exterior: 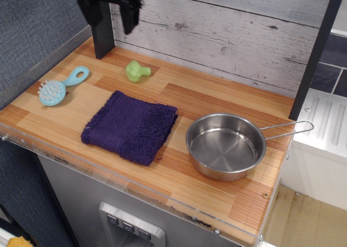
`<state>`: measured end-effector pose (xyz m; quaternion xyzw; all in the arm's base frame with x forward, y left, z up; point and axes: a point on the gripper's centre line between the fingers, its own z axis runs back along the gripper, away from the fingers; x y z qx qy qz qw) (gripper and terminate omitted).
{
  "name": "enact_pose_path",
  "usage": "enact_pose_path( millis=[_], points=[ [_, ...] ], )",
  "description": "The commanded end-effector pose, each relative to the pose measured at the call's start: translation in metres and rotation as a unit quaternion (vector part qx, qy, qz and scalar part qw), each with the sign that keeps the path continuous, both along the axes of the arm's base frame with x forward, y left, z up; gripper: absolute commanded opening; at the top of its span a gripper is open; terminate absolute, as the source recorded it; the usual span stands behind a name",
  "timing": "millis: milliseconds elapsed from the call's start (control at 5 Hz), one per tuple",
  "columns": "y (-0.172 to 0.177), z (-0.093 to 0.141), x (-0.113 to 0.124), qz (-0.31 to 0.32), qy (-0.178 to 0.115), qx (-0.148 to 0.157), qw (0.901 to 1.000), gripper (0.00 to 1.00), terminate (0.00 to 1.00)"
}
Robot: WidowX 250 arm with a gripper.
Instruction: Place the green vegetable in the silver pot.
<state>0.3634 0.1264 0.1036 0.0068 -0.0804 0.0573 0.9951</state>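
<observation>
The green vegetable [136,71], a small light-green toy broccoli, lies on its side at the back left of the wooden counter. The silver pot [226,146] stands empty at the front right, its wire loop handle pointing right. My gripper [108,13] is black and motion-blurred at the top left, high above the counter and up-left of the vegetable. Its two fingers hang down apart, with nothing between them.
A folded purple towel [131,126] lies between vegetable and pot. A light-blue brush [58,87] lies at the left edge. A dark upright post [103,40] stands at the back left corner. A plank wall runs along the back; a clear lip edges the counter front.
</observation>
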Motion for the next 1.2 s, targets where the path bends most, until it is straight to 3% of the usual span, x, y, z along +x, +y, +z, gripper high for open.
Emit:
enact_pose_path(
  millis=[0, 400, 600, 800, 1000],
  points=[
    [-0.011, -0.046, 0.022, -0.014, 0.012, 0.016, 0.9997, 1.00, 0.00],
    [-0.015, -0.058, 0.028, -0.018, 0.023, -0.001, 0.9996, 1.00, 0.00],
    [-0.003, -0.072, 0.028, -0.014, 0.038, 0.015, 0.9991, 1.00, 0.00],
    [0.000, -0.078, 0.027, -0.013, 0.042, 0.012, 0.9989, 1.00, 0.00],
    [-0.007, -0.071, 0.025, -0.027, 0.035, 0.012, 0.9989, 0.00, 0.00]
  ],
)
